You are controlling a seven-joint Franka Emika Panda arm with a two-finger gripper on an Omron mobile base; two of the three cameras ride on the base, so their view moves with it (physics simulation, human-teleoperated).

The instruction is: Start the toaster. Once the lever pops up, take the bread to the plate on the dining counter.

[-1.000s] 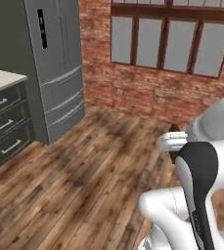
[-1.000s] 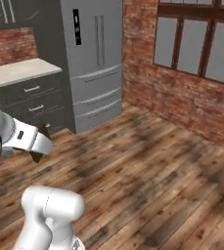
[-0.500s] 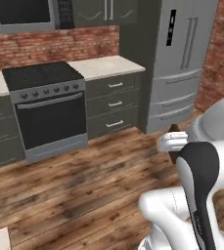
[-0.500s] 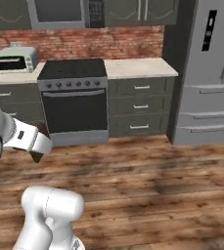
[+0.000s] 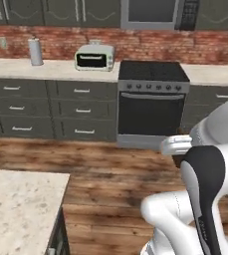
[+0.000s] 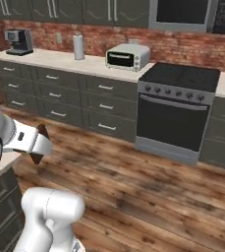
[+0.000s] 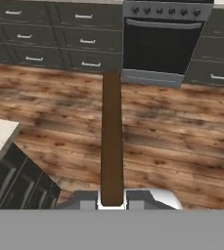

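Bread (image 7: 111, 136), a thin dark slice I judge light, stiff and crumbly, seen edge-on and pinched at its lower edge between the closed-in fingers of my gripper (image 7: 111, 204), carried above wood floor near the dining counter (image 5: 16, 204).

Even, bright rendered light w/ soft faint shadows, no glare; low-res, slightly blurry throughout.

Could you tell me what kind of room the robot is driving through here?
It is a home-style kitchen. A black oven range sits between runs of grey drawer cabinets, a toaster oven and coffee machine stand on the counter against a brick backsplash, and a stone-topped island sits close by.
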